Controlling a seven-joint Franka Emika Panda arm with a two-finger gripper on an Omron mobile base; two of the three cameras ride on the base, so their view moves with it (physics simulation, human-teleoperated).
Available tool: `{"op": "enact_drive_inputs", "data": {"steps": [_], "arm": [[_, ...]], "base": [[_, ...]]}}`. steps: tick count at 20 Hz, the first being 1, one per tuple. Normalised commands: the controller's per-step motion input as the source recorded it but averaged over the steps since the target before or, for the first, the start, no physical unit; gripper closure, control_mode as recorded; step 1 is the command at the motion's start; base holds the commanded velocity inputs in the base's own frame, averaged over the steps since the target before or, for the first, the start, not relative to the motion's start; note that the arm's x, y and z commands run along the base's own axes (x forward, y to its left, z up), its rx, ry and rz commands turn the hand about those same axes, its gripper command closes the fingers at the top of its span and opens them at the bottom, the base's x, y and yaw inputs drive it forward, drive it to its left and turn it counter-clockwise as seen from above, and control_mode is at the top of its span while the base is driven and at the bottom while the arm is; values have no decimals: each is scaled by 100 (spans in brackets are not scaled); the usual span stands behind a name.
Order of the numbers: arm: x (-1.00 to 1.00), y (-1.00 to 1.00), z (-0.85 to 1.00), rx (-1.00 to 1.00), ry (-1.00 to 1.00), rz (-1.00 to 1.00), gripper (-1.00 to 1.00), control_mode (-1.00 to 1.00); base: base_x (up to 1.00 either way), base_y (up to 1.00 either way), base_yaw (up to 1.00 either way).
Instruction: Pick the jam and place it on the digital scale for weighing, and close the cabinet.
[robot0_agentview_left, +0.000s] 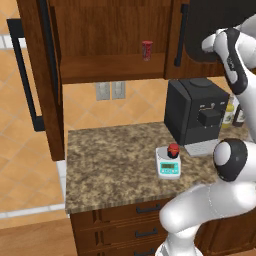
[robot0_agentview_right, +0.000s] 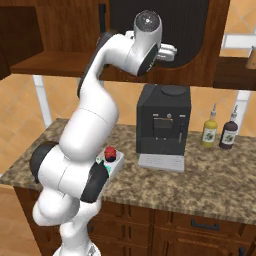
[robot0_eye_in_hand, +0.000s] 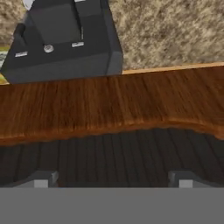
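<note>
Jaws apart, gripper (robot0_eye_in_hand: 113, 180) empty, fingertips (robot0_eye_in_hand: 41, 179) close against ribbed panel of cabinet (robot0_agentview_left: 112, 37) door, above coffee machine (robot0_agentview_left: 192, 110). Jam (robot0_agentview_left: 173, 149) sits atop digital scale (robot0_agentview_left: 167, 163), just left of coffee machine on counter (robot0_agentview_left: 110, 165). Cabinet's left door (robot0_agentview_left: 37, 80) swung open; red can (robot0_agentview_left: 147, 50) on shelf.

you see the cabinet (robot0_agentview_left: 115, 40) in warm brown wood with visible grain and a soft sheen, its door panels dark, matt and ribbed. the counter (robot0_agentview_left: 115, 165) looks like speckled polished stone. the coffee machine (robot0_agentview_left: 192, 110) is matt black plastic; the digital scale (robot0_agentview_left: 168, 165) smooth white plastic.
</note>
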Motion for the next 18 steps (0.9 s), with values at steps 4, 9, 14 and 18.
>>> {"op": "enact_drive_inputs", "data": {"steps": [4, 9, 14, 18], "arm": [[-66, 3, -63, -30, -70, -14, -100, -100], [-100, 20, -95, -42, -89, -17, -100, -100], [-100, 82, -93, -30, -68, -18, -100, -100], [-95, 100, -8, -22, -35, -2, -100, -100]], "base": [[0, 0, 0], [0, 0, 0], [0, 0, 0], [0, 0, 0]]}}
